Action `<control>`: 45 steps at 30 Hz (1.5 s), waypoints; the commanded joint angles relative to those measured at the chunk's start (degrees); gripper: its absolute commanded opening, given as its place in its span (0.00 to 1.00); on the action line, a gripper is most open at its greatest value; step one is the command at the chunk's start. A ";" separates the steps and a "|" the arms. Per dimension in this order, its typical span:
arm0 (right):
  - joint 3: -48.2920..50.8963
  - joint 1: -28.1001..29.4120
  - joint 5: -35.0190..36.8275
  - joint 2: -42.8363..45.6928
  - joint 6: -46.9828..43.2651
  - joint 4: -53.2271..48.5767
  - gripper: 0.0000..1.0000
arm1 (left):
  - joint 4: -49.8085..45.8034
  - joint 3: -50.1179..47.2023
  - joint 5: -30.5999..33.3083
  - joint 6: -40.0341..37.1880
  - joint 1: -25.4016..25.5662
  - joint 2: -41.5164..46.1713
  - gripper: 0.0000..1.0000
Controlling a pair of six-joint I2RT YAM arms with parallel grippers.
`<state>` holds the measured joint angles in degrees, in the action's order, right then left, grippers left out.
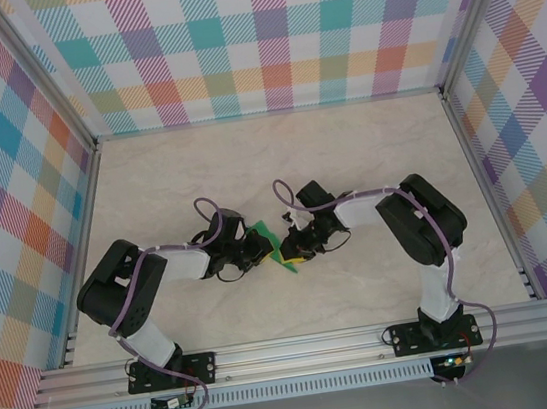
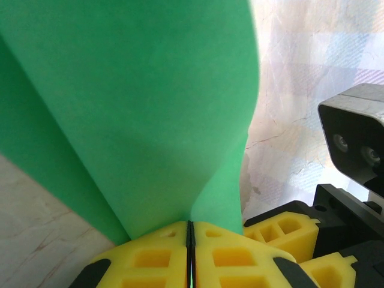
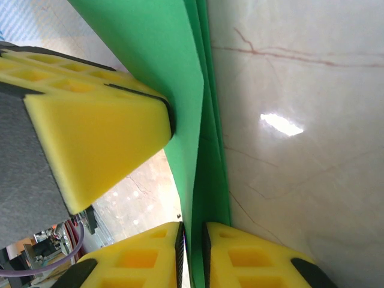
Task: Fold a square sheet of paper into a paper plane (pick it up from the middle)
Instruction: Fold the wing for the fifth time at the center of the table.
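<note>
Marble-patterned table [image 1: 346, 144], enclosed at 9, 12 and 3 o'clock by plaid walls [image 1: 261, 35]. Both arms reach inward and meet near the table's centre, slightly toward 6 o'clock.

Item under inspection: green sheet of paper [image 1: 271, 241], located between the two grippers. From above it shows as a narrow green shape with a pointed end toward 5 o'clock. Colour is bright green, the finish matte, with no marks noted. It is no longer flat. The left wrist view shows two broad panels rising from one pinch point, the right-hand panel bowed outward. The right wrist view shows at least two layers lying face to face, their long edges running side by side above the table.

Left gripper [image 2: 189, 227], at the paper's 9 o'clock: yellow pads clenched together, the paper clamped in the seam between them.

Right gripper [image 3: 192, 231], at the paper's 3 o'clock: pads parted by a narrow crack. The paper's edge runs down into that gap, with light visible beside it. Closing, not pressing.
</note>
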<state>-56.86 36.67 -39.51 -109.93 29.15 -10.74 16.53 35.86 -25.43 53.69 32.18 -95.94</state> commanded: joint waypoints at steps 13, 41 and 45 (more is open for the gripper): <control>1.58 -0.34 2.48 -2.57 -0.76 -2.07 0.11 | 0.33 0.46 -1.74 -1.05 0.95 3.22 0.11; 0.96 1.48 9.45 -3.24 -3.88 -4.93 0.10 | 1.06 -1.25 2.19 0.37 4.38 0.76 0.09; 0.66 1.49 8.57 -1.17 -3.75 -5.51 0.13 | -1.77 -0.79 2.92 -0.40 4.36 0.59 0.09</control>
<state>-57.08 37.41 -37.01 -109.89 26.57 -12.51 17.85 34.02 -24.38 54.41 36.03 -94.45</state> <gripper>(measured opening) 0.127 0.089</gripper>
